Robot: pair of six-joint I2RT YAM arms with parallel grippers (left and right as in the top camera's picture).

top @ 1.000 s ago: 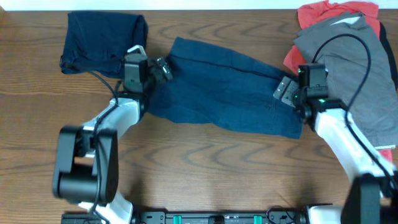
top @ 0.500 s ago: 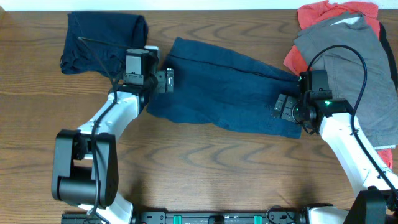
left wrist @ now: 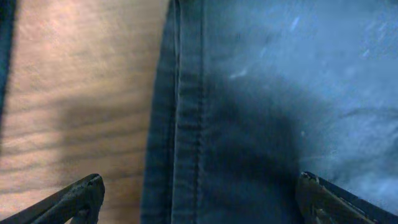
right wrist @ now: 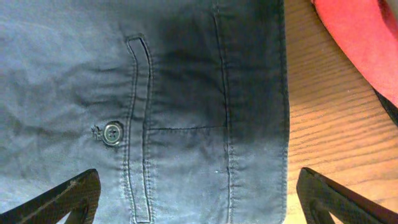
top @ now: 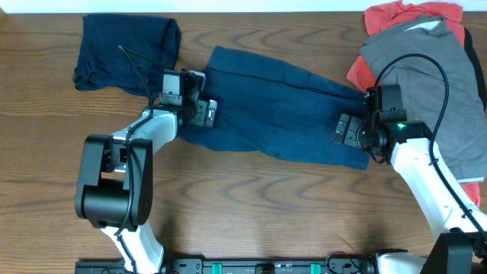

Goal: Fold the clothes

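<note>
A pair of dark blue shorts [top: 281, 106] lies spread flat across the middle of the table. My left gripper [top: 202, 113] is open and hovers over the shorts' left hem; the left wrist view shows the stitched hem [left wrist: 186, 124] between my fingers [left wrist: 199, 199]. My right gripper [top: 346, 129] is open over the shorts' right end; the right wrist view shows the waistband, a buttoned back pocket [right wrist: 113, 132] and my fingers [right wrist: 199, 196] wide apart above the cloth.
A folded dark blue garment [top: 125, 49] lies at the back left. A pile with a grey shirt [top: 434, 84] over a red garment [top: 407, 15] sits at the back right. Bare wood table [top: 251, 205] lies in front.
My left gripper has moved right and down from the shorts' top left corner onto the left hem. My right gripper moved slightly toward the front over the right end, then held still.
</note>
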